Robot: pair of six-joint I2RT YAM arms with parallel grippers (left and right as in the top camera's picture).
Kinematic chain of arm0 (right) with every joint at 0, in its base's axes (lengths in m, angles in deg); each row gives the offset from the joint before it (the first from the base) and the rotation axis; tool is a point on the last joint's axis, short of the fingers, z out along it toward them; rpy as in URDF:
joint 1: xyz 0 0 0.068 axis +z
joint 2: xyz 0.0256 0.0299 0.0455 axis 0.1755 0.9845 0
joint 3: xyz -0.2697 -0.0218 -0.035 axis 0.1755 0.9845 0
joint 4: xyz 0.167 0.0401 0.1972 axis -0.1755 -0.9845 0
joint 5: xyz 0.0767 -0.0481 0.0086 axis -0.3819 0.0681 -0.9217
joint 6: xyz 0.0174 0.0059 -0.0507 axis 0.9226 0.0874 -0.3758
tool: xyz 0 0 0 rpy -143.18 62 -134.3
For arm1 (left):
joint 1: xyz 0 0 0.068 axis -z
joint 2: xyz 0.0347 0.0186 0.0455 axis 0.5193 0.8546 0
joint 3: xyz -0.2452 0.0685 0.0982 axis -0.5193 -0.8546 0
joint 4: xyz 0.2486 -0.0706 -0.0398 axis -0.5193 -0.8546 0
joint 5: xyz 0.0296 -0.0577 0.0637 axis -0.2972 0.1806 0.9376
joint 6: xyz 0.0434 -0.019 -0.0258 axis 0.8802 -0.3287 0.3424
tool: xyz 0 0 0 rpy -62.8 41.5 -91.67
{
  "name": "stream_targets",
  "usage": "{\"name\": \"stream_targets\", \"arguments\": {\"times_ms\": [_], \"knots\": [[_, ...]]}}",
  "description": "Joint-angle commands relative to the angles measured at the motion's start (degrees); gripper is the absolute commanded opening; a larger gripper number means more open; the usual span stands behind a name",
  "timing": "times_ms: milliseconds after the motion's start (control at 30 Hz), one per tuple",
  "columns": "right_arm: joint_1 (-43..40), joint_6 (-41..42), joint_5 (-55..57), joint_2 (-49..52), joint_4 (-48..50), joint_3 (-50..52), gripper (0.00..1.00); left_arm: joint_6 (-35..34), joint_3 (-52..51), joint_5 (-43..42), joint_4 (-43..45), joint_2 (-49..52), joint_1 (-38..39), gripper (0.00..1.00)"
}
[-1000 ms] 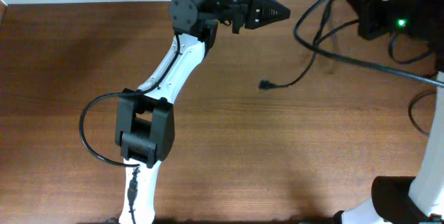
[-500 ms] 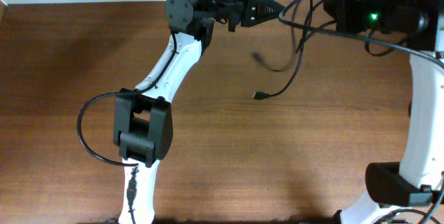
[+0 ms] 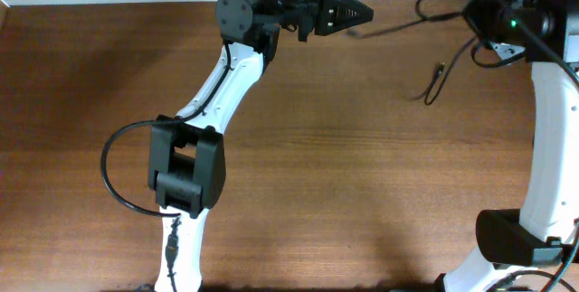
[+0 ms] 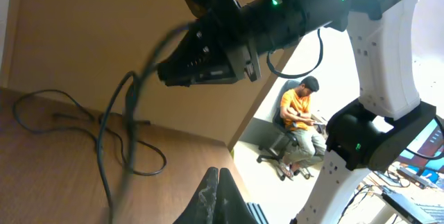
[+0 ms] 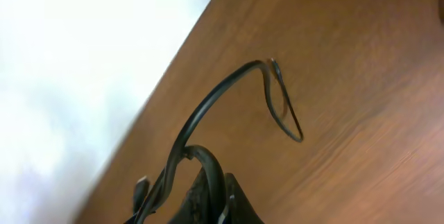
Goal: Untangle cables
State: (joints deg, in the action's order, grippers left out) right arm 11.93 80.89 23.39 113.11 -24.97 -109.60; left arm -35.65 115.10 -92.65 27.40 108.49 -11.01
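The cables are thin black cords hanging from my right gripper, which is shut on them at the table's far right. One strand stretches left to a plug end just beside my left gripper. Another end dangles over the wood. In the right wrist view a cord arches out of the shut right gripper, with a plug beside it. The left gripper is shut with nothing visible between its jaws. The right gripper faces it there, trailing looped cords.
The left arm's own thick black cable loops out near its elbow. The wooden table ends at a white wall along the top. The right arm's white column stands at the right edge. A seated person shows beyond the table.
My right gripper has swung right and pulled the cables away from the table's middle. The dangling ends followed to the right. The left arm has barely moved.
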Motion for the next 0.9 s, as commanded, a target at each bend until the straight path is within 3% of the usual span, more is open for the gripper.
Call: {"name": "stream_targets", "arguments": {"times_ms": [0, 200, 467, 500, 533, 633, 767, 867], "knots": [[0.07, 10.69, 3.69, -0.09, -0.11, -0.07, 0.04, -1.77, -0.04, 0.87, 0.33, -0.04, 1.68, 0.0], [0.11, 2.95, 2.75, -0.11, -1.31, -0.07, 0.04, 3.1, -0.04, 3.5, 0.22, -0.04, 8.04, 0.0], [1.9, -7.91, -1.42, -0.11, -1.36, -0.07, 0.04, 9.07, -0.04, 6.38, -3.85, -0.04, 9.66, 0.0], [2.4, -9.62, -1.44, -0.11, -1.25, -0.07, 0.04, 9.11, -0.04, 6.34, -3.82, -0.04, 9.55, 0.0], [4.0, -17.44, -1.51, -0.11, -0.22, -0.07, 0.04, 10.86, -0.04, 6.32, -3.8, -0.04, 8.72, 0.0], [4.94, -22.99, -1.92, -0.11, 0.7, -0.09, 0.04, 14.49, -0.04, 5.95, -3.78, -0.04, 6.93, 0.03], [4.96, -24.57, -2.62, -0.11, 1.22, -0.09, 0.04, 22.86, -0.04, 4.79, -3.82, -0.04, 3.26, 0.03], [4.85, -28.52, -2.6, -0.11, 3.32, -0.09, 0.04, 20.33, 1.03, 5.29, -3.78, -0.04, -0.61, 0.0]]}}
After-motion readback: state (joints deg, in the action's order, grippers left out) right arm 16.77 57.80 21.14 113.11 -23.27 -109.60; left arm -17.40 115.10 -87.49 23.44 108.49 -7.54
